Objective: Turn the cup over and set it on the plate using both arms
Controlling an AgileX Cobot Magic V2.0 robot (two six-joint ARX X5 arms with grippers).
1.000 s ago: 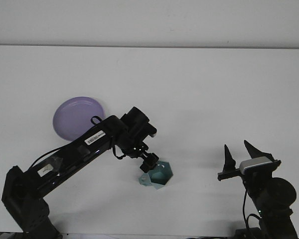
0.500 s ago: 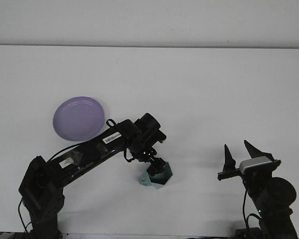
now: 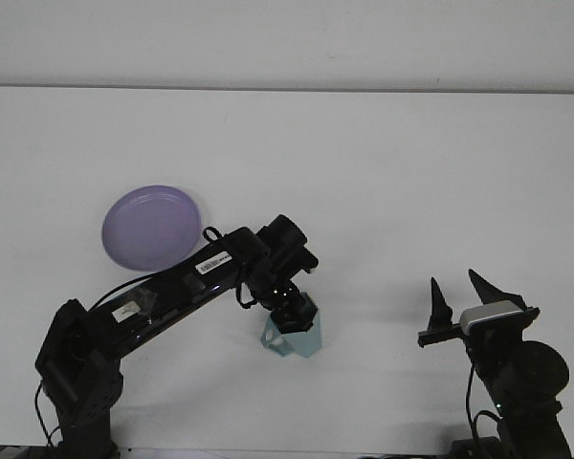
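A pale teal cup (image 3: 297, 335) rests on the white table near the front centre, its faceted wall showing. My left gripper (image 3: 291, 317) reaches down onto the cup's upper part, and its dark head covers where the fingertips meet the cup. A round purple plate (image 3: 151, 227) lies flat at the left, well apart from the cup. Open and holding nothing, my right gripper (image 3: 457, 295) stands low at the front right with its two black fingers pointing level toward the back.
The white table (image 3: 383, 172) stretches back to a pale wall. My left arm (image 3: 163, 292) runs diagonally from the front left corner, passing just below the plate. The right arm's base (image 3: 517, 382) sits at the front right edge.
My left arm reached further right and down onto the cup. The cup has tipped from showing its hexagonal mouth to showing its side. The right arm stayed still.
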